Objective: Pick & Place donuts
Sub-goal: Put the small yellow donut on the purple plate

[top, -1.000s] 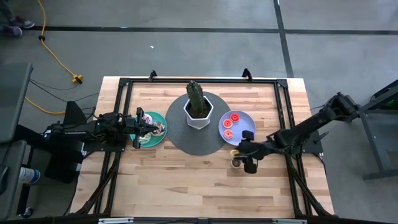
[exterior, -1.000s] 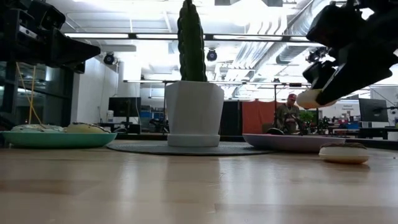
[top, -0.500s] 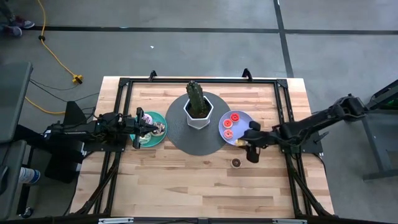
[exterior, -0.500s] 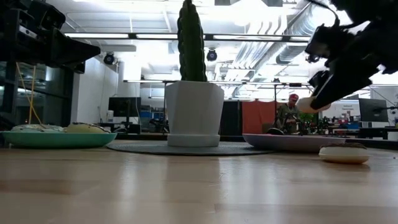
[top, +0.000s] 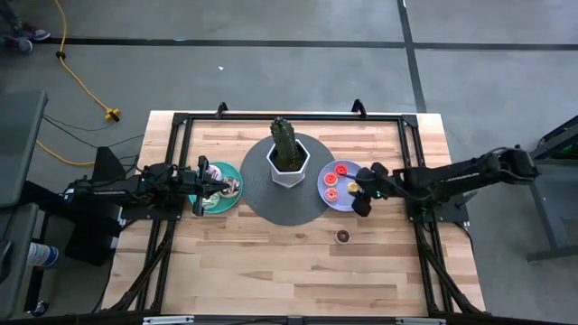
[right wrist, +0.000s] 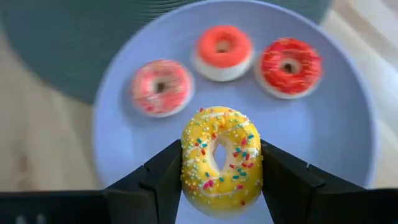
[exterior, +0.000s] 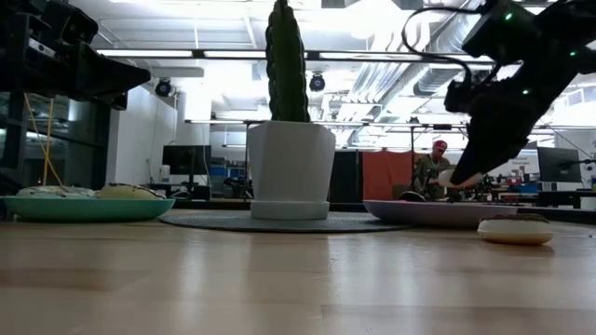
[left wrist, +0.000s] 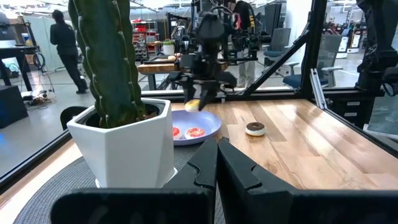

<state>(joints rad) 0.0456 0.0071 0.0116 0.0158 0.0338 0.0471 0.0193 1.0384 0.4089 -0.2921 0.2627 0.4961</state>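
I have the yellow donut [right wrist: 221,158] clamped between the two fingers of the right end effector [top: 358,190], and it hangs over the near right part of the lavender plate [top: 362,171], not touching it. To do this step well, I judge I should lower it slowly over the bare part of the plate and only then let the fingers part, so the donut does not roll.

Three donuts already lie on the plate: a pink one [right wrist: 161,86], an orange one [right wrist: 222,48] and a red one [right wrist: 288,63]. They take the left side, so the right side is my free room. The plate rim is close behind the fingers, so I must not release too near it.

The cactus pot [top: 288,162] stands to the left, well apart. A brown donut [top: 343,236] waits on the desk [top: 271,271], nearer to me. The left end effector [top: 204,184] rests over the teal plate [top: 232,171], fingers together.
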